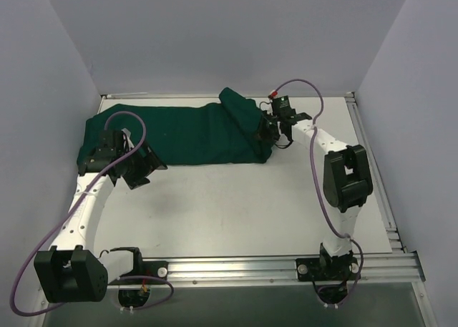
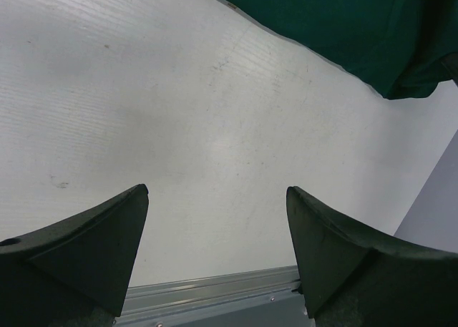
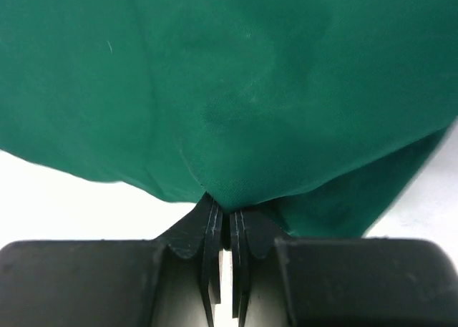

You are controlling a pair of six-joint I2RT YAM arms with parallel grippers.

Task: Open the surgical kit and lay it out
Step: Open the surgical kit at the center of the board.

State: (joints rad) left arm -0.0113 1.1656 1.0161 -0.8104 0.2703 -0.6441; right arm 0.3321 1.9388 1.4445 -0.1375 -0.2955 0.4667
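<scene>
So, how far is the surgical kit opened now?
Done: the green drape lies partly spread toward the left. In hand: the right claw is shut on a fold at its bunched right end; the left claw hangs open over the table. Left: unfolding that end; nothing but cloth shows yet.

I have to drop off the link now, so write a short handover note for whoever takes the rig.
The left tool is open and holds nothing, over bare table by the near edge of the drape.
The right tool is shut on a fold at the drape's right end.
Kit: the drape lies partly spread along the far side; no tray or instruments show.
Done: right grip taken.
Left: unfold the drape and lay out the contents.
</scene>
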